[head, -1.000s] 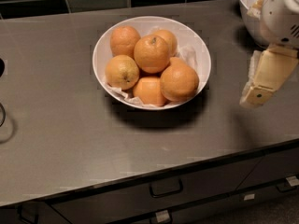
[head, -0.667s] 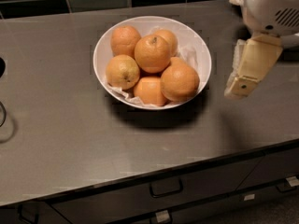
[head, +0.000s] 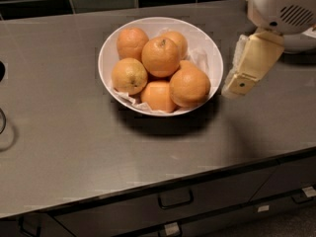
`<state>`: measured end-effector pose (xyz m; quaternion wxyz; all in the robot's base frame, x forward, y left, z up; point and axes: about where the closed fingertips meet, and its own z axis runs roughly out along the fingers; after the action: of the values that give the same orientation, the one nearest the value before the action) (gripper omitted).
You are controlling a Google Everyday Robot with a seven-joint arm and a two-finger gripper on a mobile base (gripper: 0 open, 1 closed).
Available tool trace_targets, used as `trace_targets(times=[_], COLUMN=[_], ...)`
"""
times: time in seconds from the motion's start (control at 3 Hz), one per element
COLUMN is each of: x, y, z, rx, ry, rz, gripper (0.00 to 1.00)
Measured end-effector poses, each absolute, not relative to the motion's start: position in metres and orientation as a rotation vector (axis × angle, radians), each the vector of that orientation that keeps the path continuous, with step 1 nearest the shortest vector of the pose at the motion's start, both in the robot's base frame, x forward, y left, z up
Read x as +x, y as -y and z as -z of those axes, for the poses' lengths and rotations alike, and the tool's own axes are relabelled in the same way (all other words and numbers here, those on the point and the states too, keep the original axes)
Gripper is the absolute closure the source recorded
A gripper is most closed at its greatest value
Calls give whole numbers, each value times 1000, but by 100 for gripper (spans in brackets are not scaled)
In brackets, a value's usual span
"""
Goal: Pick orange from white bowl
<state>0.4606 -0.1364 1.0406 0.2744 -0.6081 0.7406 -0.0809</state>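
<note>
The white bowl [head: 209,48] stands on the grey counter, lined with crumpled white paper and holding several oranges. The orange [head: 189,86], large, plain and deep orange, lies at the bowl's front right. An orange with a dark stem dimple [head: 160,57] sits on top of the pile, and a paler yellowish one [head: 129,75] lies at the left. My gripper [head: 236,87] hangs just right of the bowl's right rim, pointing down and to the left, above the counter and well higher than the orange. It holds nothing that shows.
The grey counter [head: 74,147] runs to a front edge with drawers [head: 175,199] below. My white arm housing [head: 284,6] fills the top right and covers part of another white dish [head: 298,42]. Dark tiles line the back wall.
My gripper has moved left, from near the counter's right side to just beside the bowl's right rim. The bowl and the oranges have not moved.
</note>
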Motion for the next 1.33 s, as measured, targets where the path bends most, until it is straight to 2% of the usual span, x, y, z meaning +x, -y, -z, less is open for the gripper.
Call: trace_targets(times=[1.0,1.33], x=[479,479], y=[111,111], z=[-1001,-1001], rx=[-1190,-1190], ry=[-2045,-2045], rz=[-212,-213], gripper=[0,0])
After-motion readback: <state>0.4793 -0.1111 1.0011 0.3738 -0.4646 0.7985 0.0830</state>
